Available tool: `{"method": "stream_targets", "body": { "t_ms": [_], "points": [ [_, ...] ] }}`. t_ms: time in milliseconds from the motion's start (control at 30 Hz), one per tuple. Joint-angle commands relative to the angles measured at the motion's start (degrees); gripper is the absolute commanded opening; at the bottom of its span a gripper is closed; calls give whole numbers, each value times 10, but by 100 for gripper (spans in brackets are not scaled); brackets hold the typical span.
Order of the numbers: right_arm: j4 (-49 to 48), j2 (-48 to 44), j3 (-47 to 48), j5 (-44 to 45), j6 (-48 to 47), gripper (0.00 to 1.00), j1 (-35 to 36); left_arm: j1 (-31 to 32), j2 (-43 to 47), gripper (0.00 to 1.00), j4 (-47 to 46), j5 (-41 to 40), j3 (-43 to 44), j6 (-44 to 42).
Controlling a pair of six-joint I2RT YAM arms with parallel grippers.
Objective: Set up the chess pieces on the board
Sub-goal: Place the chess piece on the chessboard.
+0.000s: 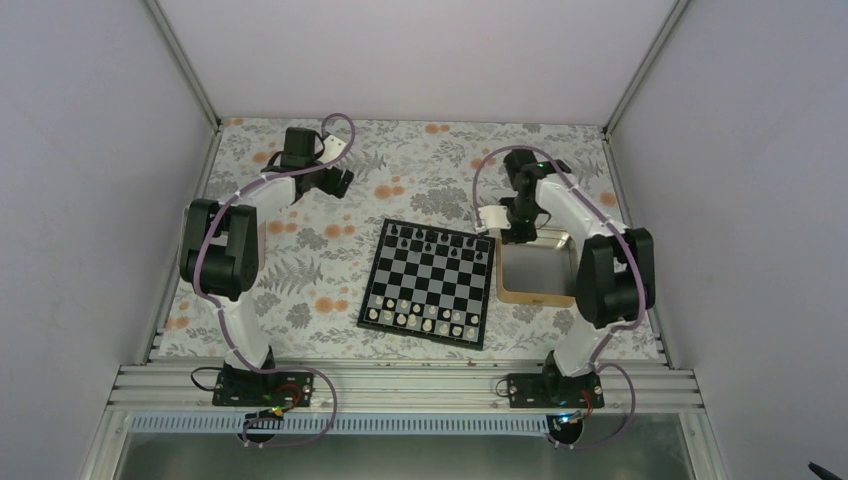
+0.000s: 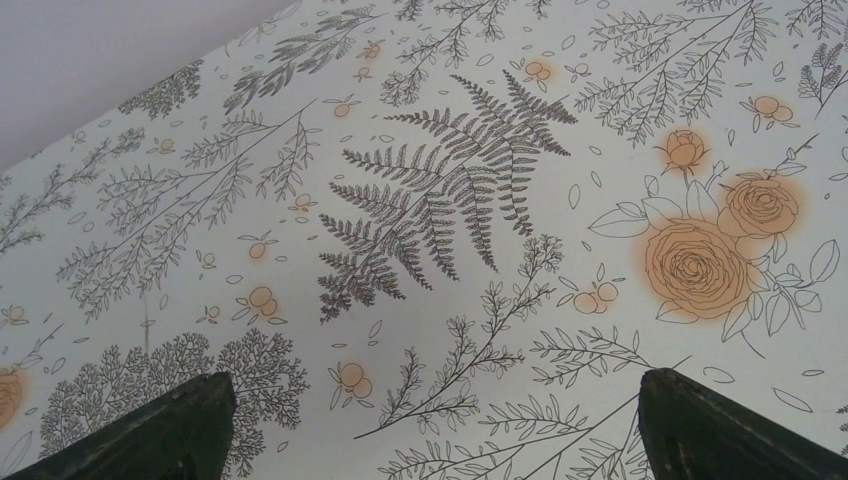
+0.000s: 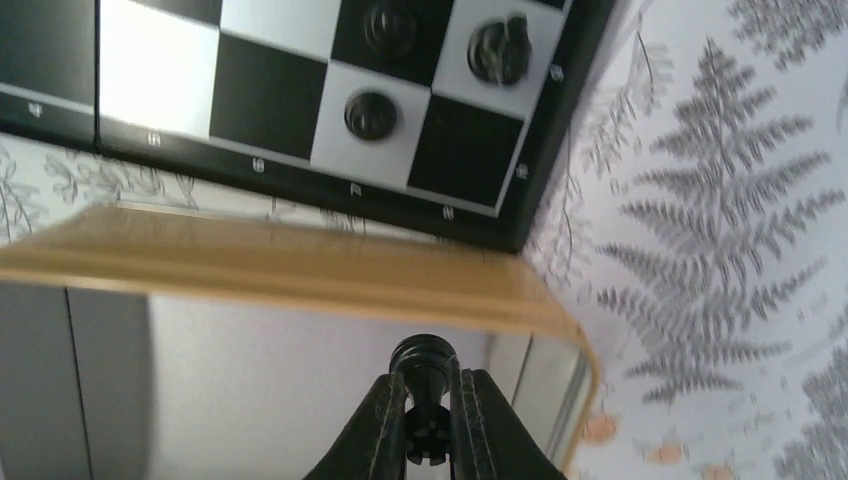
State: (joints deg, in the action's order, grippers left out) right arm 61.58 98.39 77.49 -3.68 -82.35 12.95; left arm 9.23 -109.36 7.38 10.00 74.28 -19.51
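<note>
The board [image 1: 430, 283] lies mid-table, with black chess pieces [image 1: 432, 239] along its far rows and white ones along the near rows. My right gripper [image 1: 517, 232] hangs over the far left corner of the tray [image 1: 540, 296], beside the board's far right corner. In the right wrist view this gripper [image 3: 428, 388] is shut on a small black chess piece [image 3: 424, 356] with a notched top, its round base pointing away. The board's corner [image 3: 300, 170] shows above with three black pieces [image 3: 371, 115] on it. My left gripper [image 2: 430, 420] is open over bare cloth at the far left [image 1: 335, 180].
The wooden-rimmed tray [image 3: 300, 265] with a grey floor sits right of the board, almost touching it. A floral tablecloth [image 2: 450, 200] covers the table. White walls with metal posts close in the far and side edges.
</note>
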Motion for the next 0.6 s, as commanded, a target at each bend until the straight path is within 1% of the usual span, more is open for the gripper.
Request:
{"method": "stream_targets", "body": {
  "t_ms": [0, 233, 567],
  "points": [
    [-9, 30, 24, -28, 25, 9, 31, 2, 20, 100, -9, -3, -3, -9],
    [-24, 74, 46, -38, 35, 9, 59, 2, 19, 100, -10, -1, -4, -9],
    [-25, 94, 58, -39, 38, 9, 63, 1, 15, 100, -13, 2, -7, -9]
  ]
}}
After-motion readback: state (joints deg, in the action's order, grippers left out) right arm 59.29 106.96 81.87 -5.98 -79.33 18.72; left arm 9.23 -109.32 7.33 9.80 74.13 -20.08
